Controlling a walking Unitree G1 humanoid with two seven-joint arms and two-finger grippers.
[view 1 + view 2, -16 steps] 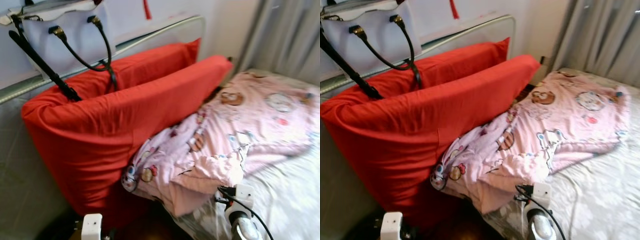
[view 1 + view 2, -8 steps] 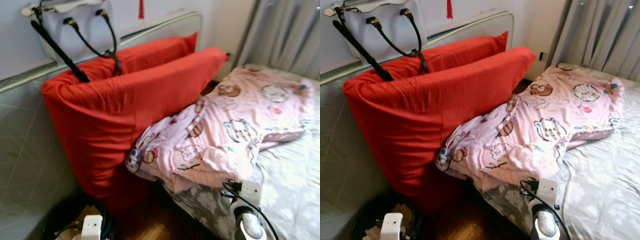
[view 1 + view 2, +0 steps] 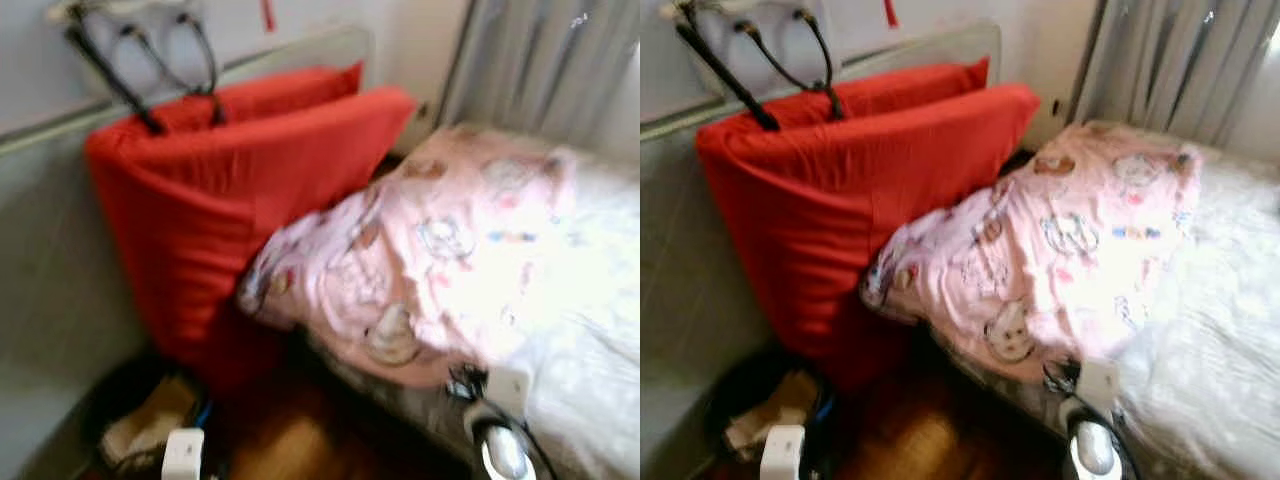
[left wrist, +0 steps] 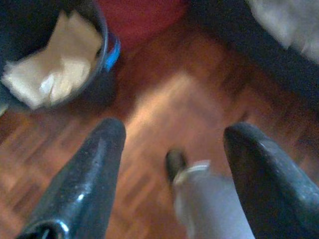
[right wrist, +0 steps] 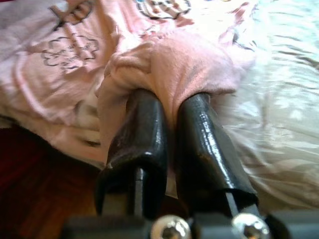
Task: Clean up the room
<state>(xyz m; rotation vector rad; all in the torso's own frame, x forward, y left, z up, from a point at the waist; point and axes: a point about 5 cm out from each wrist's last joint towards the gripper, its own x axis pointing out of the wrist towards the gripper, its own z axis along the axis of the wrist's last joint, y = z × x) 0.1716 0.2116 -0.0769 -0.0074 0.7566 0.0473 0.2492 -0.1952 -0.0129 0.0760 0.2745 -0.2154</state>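
Right gripper (image 5: 167,107) is pinching a fold of the pink blanket (image 3: 1070,240) between its 2 fingers (image 5: 142,124), which are closing tight on the cloth at the near edge of the bed (image 3: 1220,340). Left gripper (image 4: 172,149) is hanging spread wide and holding nothing over the wooden floor (image 4: 164,99), with a dark bin (image 4: 99,55) of crumpled paper just beyond it.

Judging by this, the step in hand is straightening the bedding: the blanket is lying bunched in a heap across the left half of the bed, its far-left end leaning against a big folded red mattress (image 3: 860,190) that is standing up against the headboard (image 3: 930,50). The gripped fold is at the heap's near edge, so the bulk of the blanket is lying farther off and to the left of the right gripper.

Next move probably calls for drawing the fold rightward and across the pale sheet (image 3: 1230,270) to spread the heap flat, keeping the pinch firm so the soft cloth is not slipping out.
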